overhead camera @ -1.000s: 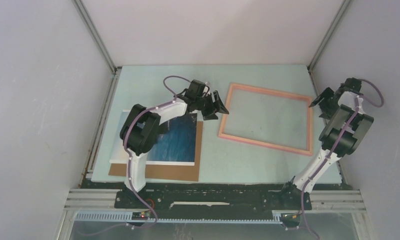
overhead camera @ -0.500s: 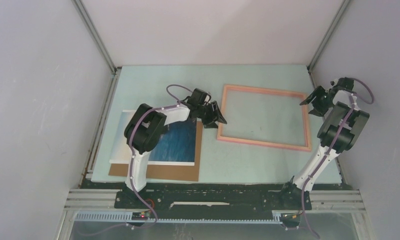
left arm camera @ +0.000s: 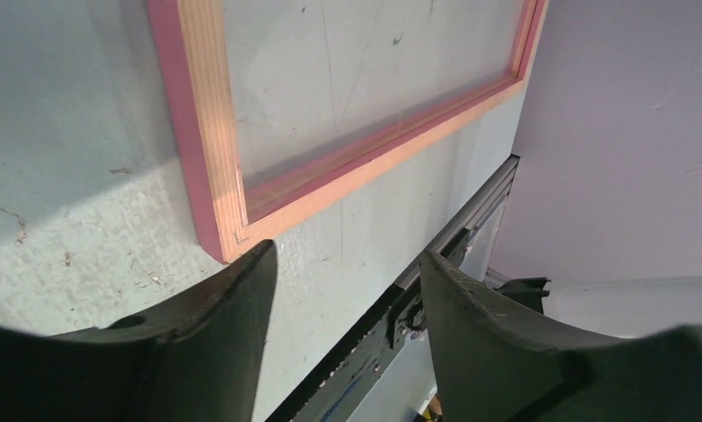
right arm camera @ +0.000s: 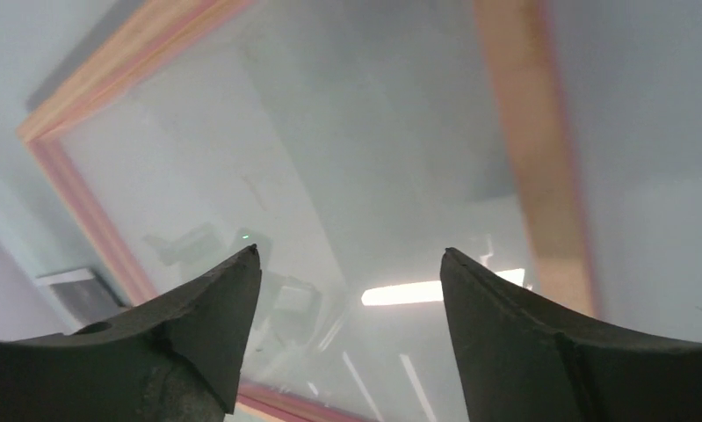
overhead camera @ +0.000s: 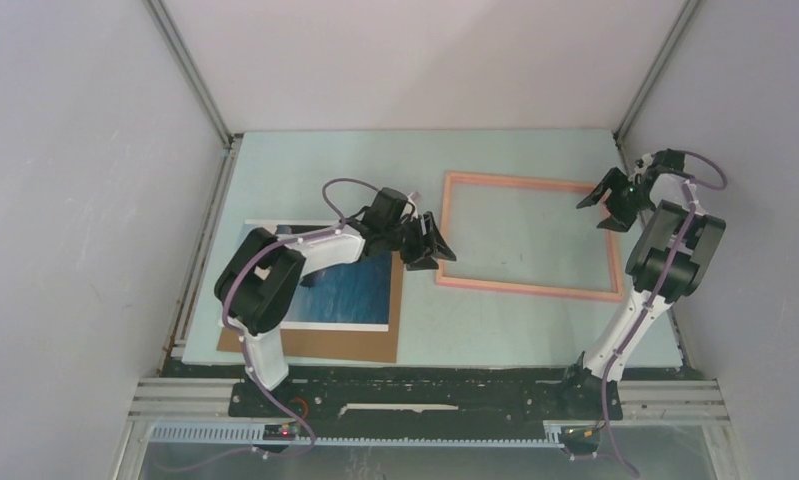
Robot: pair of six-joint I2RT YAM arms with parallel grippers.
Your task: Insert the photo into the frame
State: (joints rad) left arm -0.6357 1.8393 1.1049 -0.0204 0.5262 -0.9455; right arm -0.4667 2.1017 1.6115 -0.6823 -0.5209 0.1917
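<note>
The salmon-pink frame (overhead camera: 528,289) lies flat on the table right of centre, its clear middle showing the table. It also shows in the left wrist view (left arm camera: 208,141) and the right wrist view (right arm camera: 527,149). The photo (overhead camera: 345,288), blue sea with a white border, lies at the left on a brown cardboard sheet (overhead camera: 320,346), partly hidden by my left arm. My left gripper (overhead camera: 430,246) is open and empty at the frame's near-left corner, one finger (left arm camera: 233,308) just beside that corner. My right gripper (overhead camera: 605,205) is open and empty above the frame's far-right part.
Grey enclosure walls stand close on the left, back and right. A metal rail (left arm camera: 470,220) runs along the table's near edge. The brown cardboard sheet reaches almost to that front edge.
The frame has slid and turned a little toward the left and now lies squarer to the table. My left gripper has drawn back to its near-left corner. My right gripper has moved left over the frame.
</note>
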